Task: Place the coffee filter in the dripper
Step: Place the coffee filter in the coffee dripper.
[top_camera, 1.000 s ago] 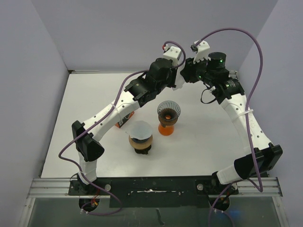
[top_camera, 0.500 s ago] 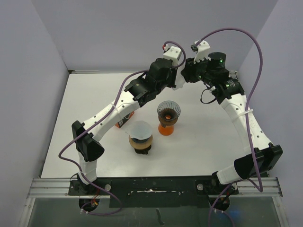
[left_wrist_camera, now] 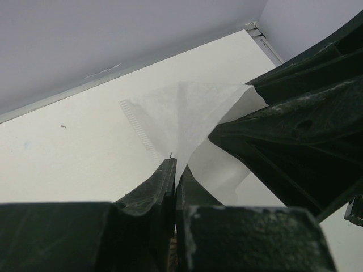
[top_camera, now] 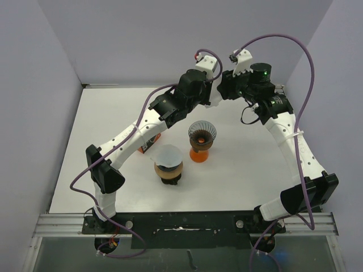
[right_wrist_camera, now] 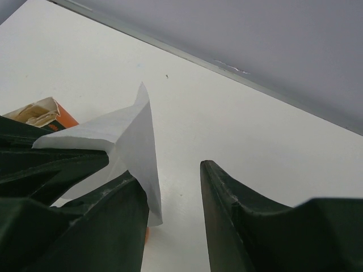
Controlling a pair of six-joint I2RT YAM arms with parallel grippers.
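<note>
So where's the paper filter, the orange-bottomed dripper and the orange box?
paper filter [left_wrist_camera: 187, 110]: left wrist view, middle of the sheet.
orange-bottomed dripper [top_camera: 202, 133]: top view, its dark bowl.
orange box [right_wrist_camera: 42, 111]: right wrist view, its open top.

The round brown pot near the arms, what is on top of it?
A white paper cone sits in the mouth of the round brown pot. It covers the opening, so the inside cannot be seen.

I can read no writing in any view. The box shows orange and cream faces, but it is cut off and too small for me to make out any print on it. The filter is plain white paper with a crimped seam.
</note>
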